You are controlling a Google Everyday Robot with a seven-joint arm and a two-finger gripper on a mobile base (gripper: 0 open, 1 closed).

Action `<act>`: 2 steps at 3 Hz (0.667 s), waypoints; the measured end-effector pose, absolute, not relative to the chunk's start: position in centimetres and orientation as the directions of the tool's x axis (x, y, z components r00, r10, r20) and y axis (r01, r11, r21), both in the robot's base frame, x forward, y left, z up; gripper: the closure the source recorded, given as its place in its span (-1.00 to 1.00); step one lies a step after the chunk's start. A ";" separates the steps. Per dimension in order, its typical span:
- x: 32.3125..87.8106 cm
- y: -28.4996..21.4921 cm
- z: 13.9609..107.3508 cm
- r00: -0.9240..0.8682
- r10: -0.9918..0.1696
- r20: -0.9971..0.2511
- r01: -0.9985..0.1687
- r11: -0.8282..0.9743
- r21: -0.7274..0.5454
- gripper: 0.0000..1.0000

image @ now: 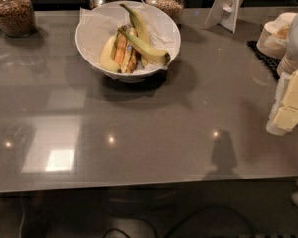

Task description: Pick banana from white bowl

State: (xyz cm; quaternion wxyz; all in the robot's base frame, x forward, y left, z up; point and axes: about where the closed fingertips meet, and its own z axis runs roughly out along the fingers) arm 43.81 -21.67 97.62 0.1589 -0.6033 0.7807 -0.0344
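The white bowl stands at the back middle of the grey table, lined with crumpled white paper. The banana, long, slim and yellow-green, lies in it and runs from a dark end at the bowl's far rim toward the front. A second yellow-green banana lies across it. A stubby pale-yellow banana and brown-streaked orange pieces lie at the left. My gripper, white with pale yellow pads, hangs at the right edge, far right of the bowl and nearer the front, holding nothing I can see.
Glass jars of grain stand along the back. A white card stand is back right. Stacked beige paper bowls sit on a black mat by the gripper. The table's front edge runs across below.
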 end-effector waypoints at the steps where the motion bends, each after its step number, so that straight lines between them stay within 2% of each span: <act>1: 43.8 -21.6 97.6 -0.221 -0.953 -0.207 -0.931 0.270 -0.246 -1.00; 2: 46.2 -18.6 98.3 -0.183 -0.940 -0.288 -0.927 0.262 -0.269 -1.00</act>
